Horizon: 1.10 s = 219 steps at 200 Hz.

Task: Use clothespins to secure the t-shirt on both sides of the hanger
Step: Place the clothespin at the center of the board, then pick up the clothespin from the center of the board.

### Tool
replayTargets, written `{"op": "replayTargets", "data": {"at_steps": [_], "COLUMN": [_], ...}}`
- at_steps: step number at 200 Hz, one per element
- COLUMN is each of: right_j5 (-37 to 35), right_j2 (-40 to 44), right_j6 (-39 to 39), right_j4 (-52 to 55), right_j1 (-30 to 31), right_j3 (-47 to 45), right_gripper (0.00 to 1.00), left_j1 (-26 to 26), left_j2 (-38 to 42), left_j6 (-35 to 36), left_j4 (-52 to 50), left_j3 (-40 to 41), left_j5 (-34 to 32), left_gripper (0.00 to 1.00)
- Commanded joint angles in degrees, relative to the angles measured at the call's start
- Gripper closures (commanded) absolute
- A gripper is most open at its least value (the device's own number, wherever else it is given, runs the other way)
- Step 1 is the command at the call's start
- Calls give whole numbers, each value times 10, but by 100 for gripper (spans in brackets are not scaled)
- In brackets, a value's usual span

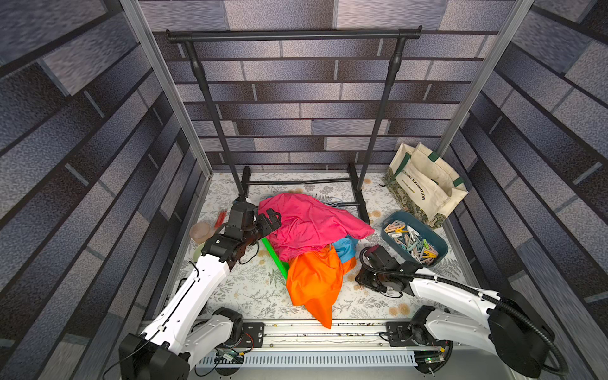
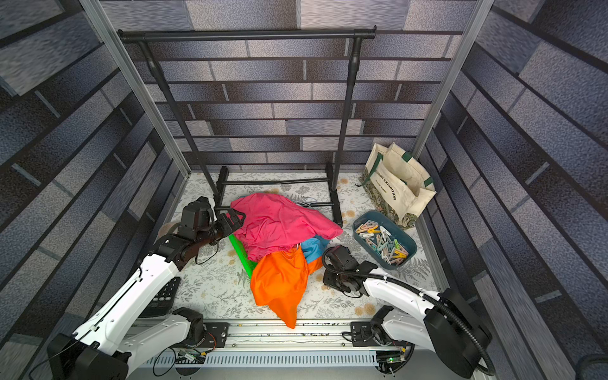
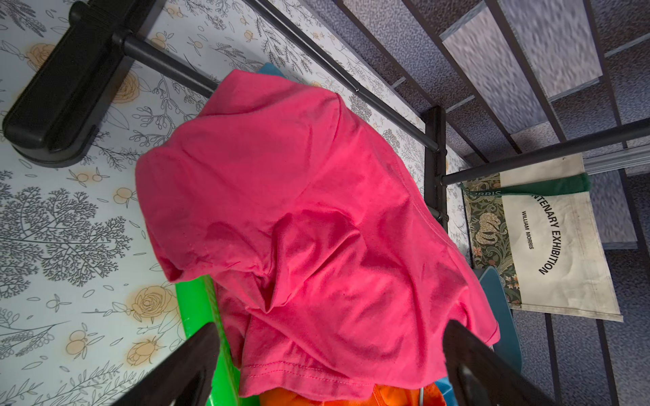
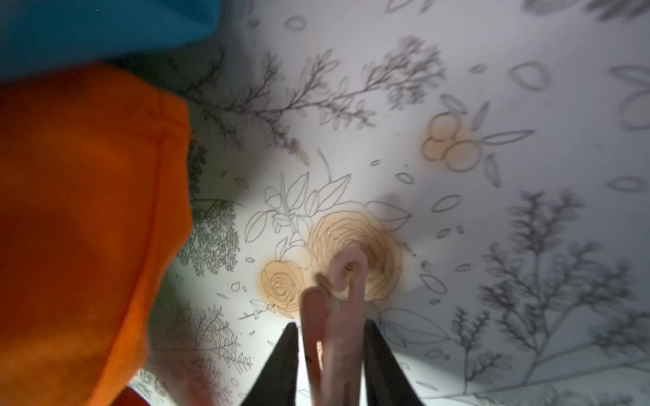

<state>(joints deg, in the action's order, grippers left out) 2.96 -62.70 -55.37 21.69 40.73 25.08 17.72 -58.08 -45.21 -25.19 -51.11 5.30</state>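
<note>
A pink clothespin [image 4: 334,316] sits between the right gripper's [image 4: 330,355] fingers; pinched or loose, I cannot tell. The left gripper [image 3: 330,369] gapes wide.

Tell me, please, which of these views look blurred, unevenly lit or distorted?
Right wrist view: soft throughout, clothespin and orange cloth blurred, a bright pool on the tablecloth fading to dark edges. Left wrist view: pink t-shirt sharp, wall smeared. Both top views: evenly lit, the rack splayed by the wide lens.

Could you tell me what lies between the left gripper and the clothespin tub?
The pink t-shirt, from the left gripper nearly to the blue tub, in both top views.
</note>
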Motion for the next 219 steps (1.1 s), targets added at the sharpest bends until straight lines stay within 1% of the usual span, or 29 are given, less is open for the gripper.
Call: {"op": "replayTargets", "data": {"at_steps": [1, 24, 38, 50, 77, 96, 138, 170, 185, 195, 219], "right_j5": [-44, -76, -83, -77, -46, -31, -21, -25, -33, -42, -54], "right_j2": [48, 89, 86, 59, -27, -59, -109, -156, -173, -178, -185], "right_j6": [-19, -16, 7, 34, 102, 127, 146, 148, 150, 150, 149], "right_j4": [77, 140, 163, 181, 198, 195, 190, 189, 190, 185, 174], "right_j1": [-15, -27, -27, -27, -26, -24, -2, 28, 30, 30, 30], "right_j3": [-11, 2, 26, 54, 105, 126, 151, 167, 168, 165, 164], "right_gripper": [46, 35, 34, 34, 38, 40, 40, 42, 43, 45, 56], "left_j1": [3, 3, 2, 3, 3, 3, 1, 0, 0, 0, 0], "left_j2": [1, 3, 3, 4, 6, 11, 8, -18, -30, -37, -49], "left_j6": [8, 0, -2, -3, -3, -5, -4, 5, 10, 11, 13], "left_j4": [5, 11, 13, 13, 12, 9, 1, -13, -15, -15, -9], "left_j3": [-5, 6, 11, 14, 17, 21, 21, -3, -15, -23, -35], "left_j5": [-13, -19, -20, -21, -24, -28, -39, -40, -38, -37, -32], "left_gripper": [0, 0, 0, 0, 0, 0, 0, 0, 0, 0, 0]}}
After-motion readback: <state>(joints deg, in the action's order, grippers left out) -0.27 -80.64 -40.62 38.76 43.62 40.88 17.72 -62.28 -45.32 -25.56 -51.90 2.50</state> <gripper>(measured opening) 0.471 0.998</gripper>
